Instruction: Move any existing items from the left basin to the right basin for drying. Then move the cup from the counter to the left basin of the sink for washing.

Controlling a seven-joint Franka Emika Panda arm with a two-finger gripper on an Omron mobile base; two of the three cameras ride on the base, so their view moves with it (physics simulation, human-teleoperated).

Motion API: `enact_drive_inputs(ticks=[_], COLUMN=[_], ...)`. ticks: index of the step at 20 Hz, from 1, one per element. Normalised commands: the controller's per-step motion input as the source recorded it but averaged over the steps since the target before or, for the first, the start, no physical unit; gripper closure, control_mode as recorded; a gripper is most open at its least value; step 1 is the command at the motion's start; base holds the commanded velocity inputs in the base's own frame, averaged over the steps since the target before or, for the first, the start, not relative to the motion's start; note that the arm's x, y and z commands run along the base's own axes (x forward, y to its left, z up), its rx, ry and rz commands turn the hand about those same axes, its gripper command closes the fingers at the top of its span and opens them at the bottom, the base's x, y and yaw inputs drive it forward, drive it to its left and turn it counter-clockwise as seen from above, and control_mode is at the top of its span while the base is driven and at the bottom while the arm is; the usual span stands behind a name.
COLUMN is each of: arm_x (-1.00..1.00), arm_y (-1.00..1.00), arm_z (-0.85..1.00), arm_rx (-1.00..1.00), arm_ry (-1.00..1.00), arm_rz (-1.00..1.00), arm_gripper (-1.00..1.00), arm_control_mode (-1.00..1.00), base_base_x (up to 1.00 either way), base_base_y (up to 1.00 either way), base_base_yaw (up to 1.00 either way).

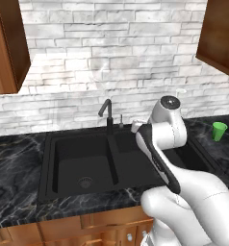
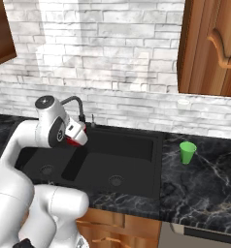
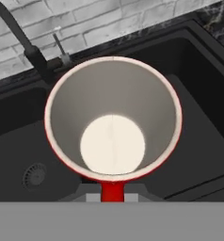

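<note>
While the pincer (image 2: pixel 76 138) grips the red cup (image 3: pixel 113 123) and holds it up in the air, the black sink (image 1: pixel 117 146) lies right under it. The left basin (image 1: pixel 82 166) with its round drain sits below and to one side, the right basin (image 2: pixel 120 167) to the other. The faucet (image 1: pixel 107 114) stands just behind the pincer. The green cup (image 2: pixel 187 152) waits well off to the right on the shiny black counter (image 2: pixel 205 181). White brick wall (image 1: pixel 111 57) rises behind, with brown cupboards (image 2: pixel 212 46) up high.
</note>
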Motion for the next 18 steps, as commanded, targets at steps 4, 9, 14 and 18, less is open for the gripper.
enact_drive_inputs(ticks=[4, 9, 14, 18], arm_x=[0.15, 0.28, 0.3, 0.2], arm_y=[-0.53, -0.39, -0.21, -0.04], arm_z=[-0.06, -0.2, -0.29, -0.37], arm_rx=[0.0, 0.0, 0.0, -0.02], arm_ry=[0.0, 0.02, 0.05, 0.01], arm_rz=[-0.08, -0.07, -0.05, -0.02], arm_gripper=[1.0, 1.0, 1.0, 1.0], arm_control_mode=[-1.0, -1.0, -1.0, -1.0], base_base_x=[0.0, 0.0, 0.0, 0.0], base_base_y=[0.0, 0.0, 0.0, 0.0], base_base_yaw=[0.0, 0.0, 0.0, 0.0])
